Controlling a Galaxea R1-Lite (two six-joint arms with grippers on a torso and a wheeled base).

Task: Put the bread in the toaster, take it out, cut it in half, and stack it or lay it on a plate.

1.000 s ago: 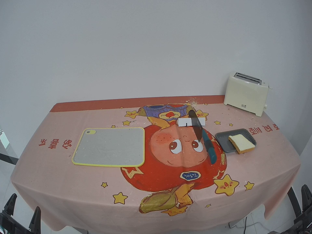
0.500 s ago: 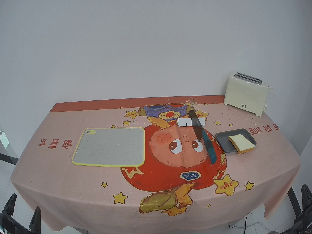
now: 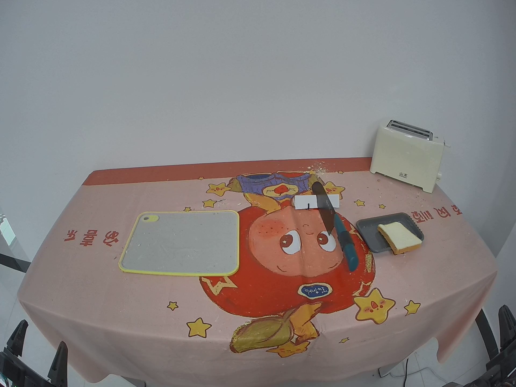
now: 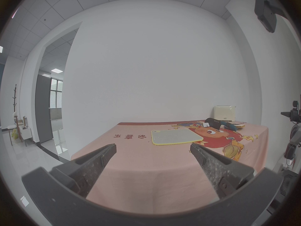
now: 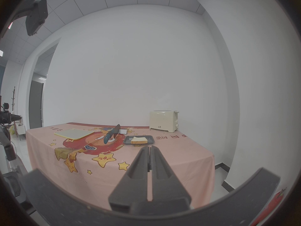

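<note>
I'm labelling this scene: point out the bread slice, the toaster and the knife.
bread slice [image 3: 400, 236], head view, top face.
toaster [image 3: 406, 159], head view, front wall.
knife [image 3: 345, 244], head view, blue handle.

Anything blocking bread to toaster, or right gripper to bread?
Nothing visible. Beyond its tray, only bare tablecloth lies between the bread and the toaster, or the right gripper. The knife rests left of the tray, off both paths.

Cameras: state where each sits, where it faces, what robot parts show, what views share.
Head view: on the head, facing down over the table; left gripper and right gripper at bottom corners.
Left wrist view: off the near edge, facing the cutting board; gripper open.
Right wrist view: likewise, facing the bread; gripper shut.
All share the toaster.
</note>
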